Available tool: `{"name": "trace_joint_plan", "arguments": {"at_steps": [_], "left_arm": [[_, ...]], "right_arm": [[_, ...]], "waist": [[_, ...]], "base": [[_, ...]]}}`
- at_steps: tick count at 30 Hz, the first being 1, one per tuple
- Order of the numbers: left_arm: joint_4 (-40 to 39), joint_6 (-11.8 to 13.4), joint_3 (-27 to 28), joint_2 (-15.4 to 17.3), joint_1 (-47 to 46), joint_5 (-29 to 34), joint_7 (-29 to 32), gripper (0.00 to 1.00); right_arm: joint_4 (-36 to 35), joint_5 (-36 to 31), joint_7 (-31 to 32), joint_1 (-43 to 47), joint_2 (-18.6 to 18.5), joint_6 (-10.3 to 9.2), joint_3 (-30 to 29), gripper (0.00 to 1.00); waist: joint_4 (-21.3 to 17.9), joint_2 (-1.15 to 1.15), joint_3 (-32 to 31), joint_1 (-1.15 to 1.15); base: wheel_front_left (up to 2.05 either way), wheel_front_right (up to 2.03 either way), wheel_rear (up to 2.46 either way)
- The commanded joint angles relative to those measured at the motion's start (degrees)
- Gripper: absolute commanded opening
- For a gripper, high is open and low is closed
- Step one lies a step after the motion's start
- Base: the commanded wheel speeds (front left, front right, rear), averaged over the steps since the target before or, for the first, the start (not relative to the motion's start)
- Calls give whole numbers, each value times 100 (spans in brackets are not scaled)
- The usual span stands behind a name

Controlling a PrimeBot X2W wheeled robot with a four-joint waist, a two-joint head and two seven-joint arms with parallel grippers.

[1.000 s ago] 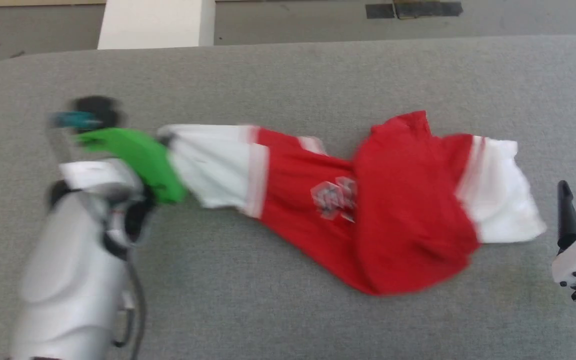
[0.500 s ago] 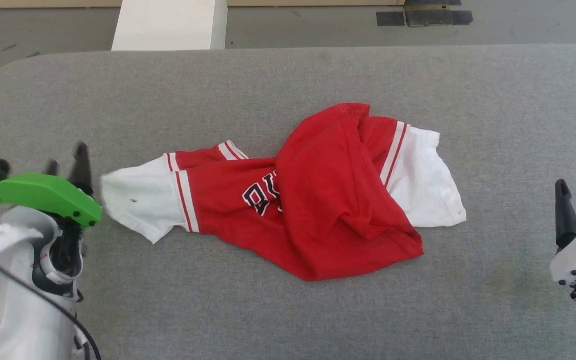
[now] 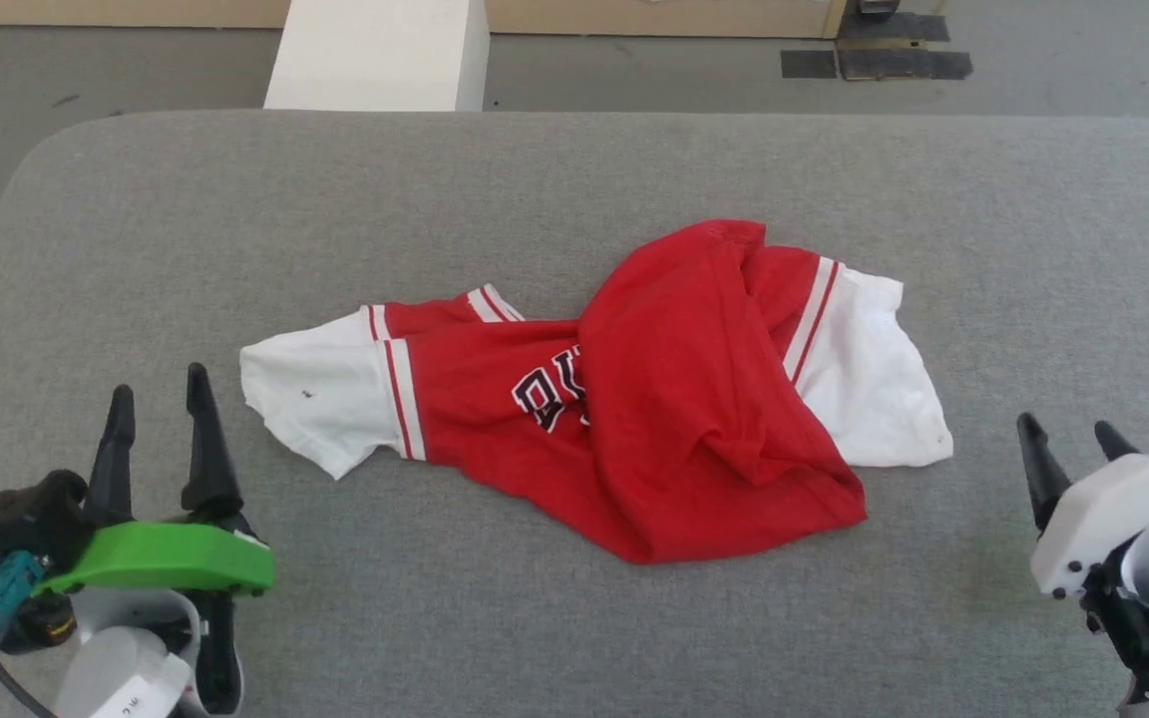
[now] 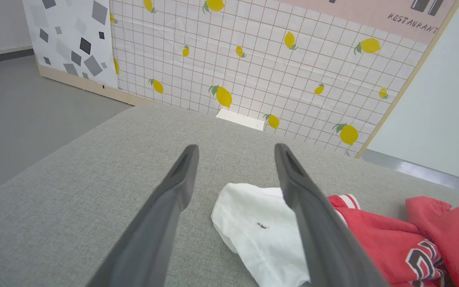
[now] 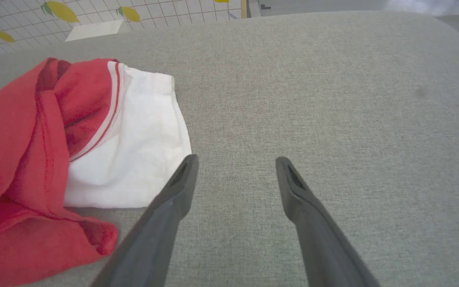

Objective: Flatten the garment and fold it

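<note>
Between the two hands: the garment (image 3: 694,419), soft red jersey cloth, lies crumpled on the surface (image 3: 535,189), with its red body folded over itself in a rumpled hump.
Lettering: black letters (image 3: 545,394) outlined in white, half hidden under the fold.
Toward the left hand: a limp, flat white sleeve (image 3: 320,399) with red-white striped trim and a small dark speck.
Toward the right hand: a second white sleeve (image 3: 869,389), smooth and roughly square.
Left hand (image 3: 159,380): long, dark, tapered fingers spread wide and empty, just short of the sleeve tip; a green plastic cover (image 3: 166,558) sits behind them.
Right hand (image 3: 1063,423): spread wide and empty, near the sleeve's corner but apart from it.
Surface: grey woven fabric with rounded corners.
Change: a second ago the left hand pinched the sleeve tip and the cloth was stretched long. Now the sleeve lies free and the garment is bunched shorter.
</note>
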Motion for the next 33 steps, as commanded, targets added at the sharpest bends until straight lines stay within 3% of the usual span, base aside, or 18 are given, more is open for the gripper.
{"name": "trace_joint_plan", "arguments": {"at_steps": [1, 5, 10, 12, 21, 22, 23, 24, 30, 33], "left_arm": [[-89, -63, 94, -112, 90, 93, -42, 100], [-208, -230, 300, -422, 118, 214, -43, 100], [-202, -493, 314, -586, -27, 479, -44, 100], [-162, -626, 360, -673, -133, 615, -44, 100], [-102, -814, 538, -828, -218, 756, -44, 100], [-87, -832, 552, -840, -228, 767, -44, 100], [-64, -847, 556, -847, -237, 776, -44, 100], [-38, -862, 563, -852, -258, 790, -44, 100], [245, -960, 298, -739, -473, 895, -6, 100], [420, -983, 134, -555, -791, 938, 319, 100]], "right_arm": [[74, -126, 244, -97, -7, -9, 17, 100], [301, -599, 966, -505, -7, -9, 273, 100], [603, -1058, 1700, -974, -7, -9, 500, 100], [797, -1236, 2311, -1050, -7, -9, 816, 100], [837, -1349, 2780, -1021, -7, -9, 1158, 100], [829, -1342, 2815, -1018, -7, -9, 1167, 46], [811, -1317, 2812, -1024, -7, -9, 1157, 18], [780, -1308, 2782, -1035, -7, -9, 1148, 0], [484, -1134, 2382, -1105, -7, -9, 832, 0], [271, -1000, 2239, -1098, -7, -9, 711, 0]], "waist": [[43, 0, 53, 0], [147, 0, 154, 0], [333, 0, 348, 0], [440, 0, 492, 0], [492, 0, 686, 0], [487, 0, 699, 0], [481, 0, 703, 0], [471, 0, 706, 0], [404, 0, 669, 0], [371, 0, 644, 0]], "base": [[0, 0, 0], [0, 0, 0], [0, 0, 0], [0, 0, 0], [0, 0, 0], [0, 0, 0], [0, 0, 0], [0, 0, 0], [0, 0, 0], [0, 0, 0]]}}
